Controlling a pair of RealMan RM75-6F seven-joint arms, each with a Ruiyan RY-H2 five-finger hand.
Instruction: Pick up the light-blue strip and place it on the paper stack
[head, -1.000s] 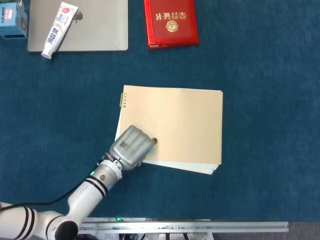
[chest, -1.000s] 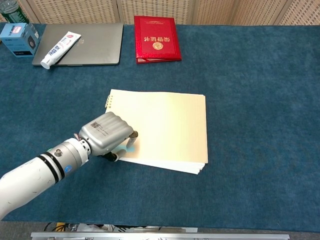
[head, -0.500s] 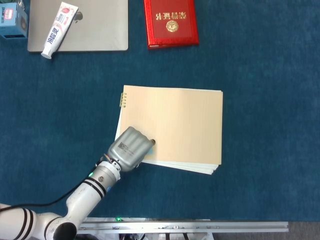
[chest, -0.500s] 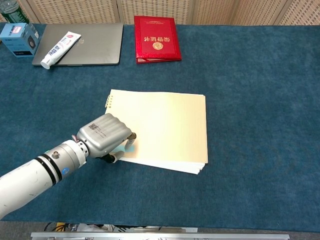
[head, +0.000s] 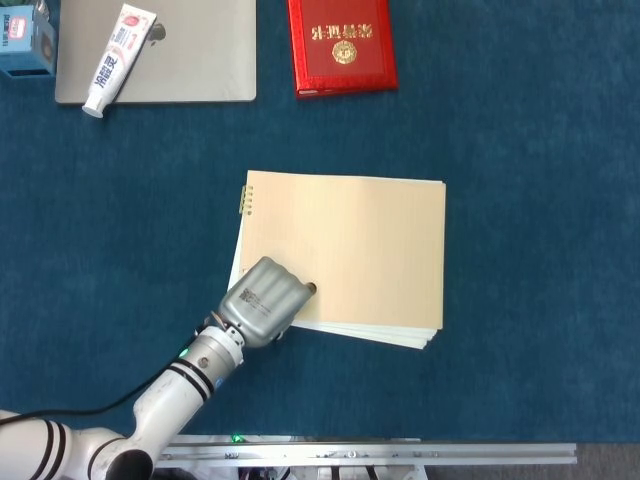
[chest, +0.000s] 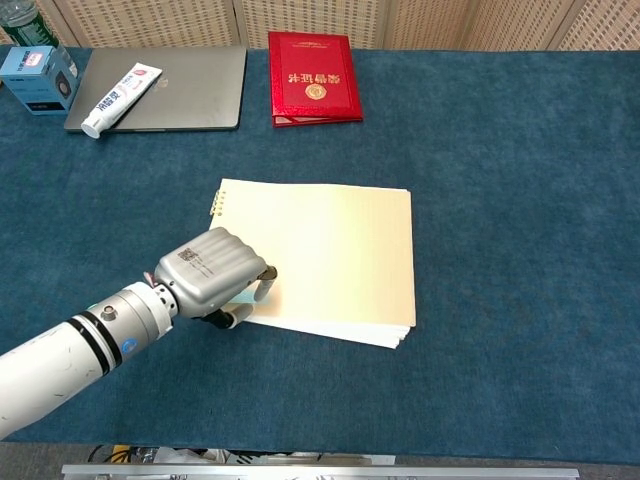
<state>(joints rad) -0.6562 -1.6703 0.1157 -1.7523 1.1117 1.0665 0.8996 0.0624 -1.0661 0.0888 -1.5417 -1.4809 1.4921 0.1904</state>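
Left hand curled in over the near-left corner of the paper stack, fingers bunched together. Just a sliver of light-blue strip peeking out under the palm, so probably pinched, can't tell for sure. Looks like the placing step. Next up: ease the fingers apart, leave the strip flat on the paper just right of the hand, back off without dragging it.

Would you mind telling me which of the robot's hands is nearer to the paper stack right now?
Left. The left hand sits over the near left corner of the paper stack, fingers curled onto its edge. The right hand is not visible in either view.
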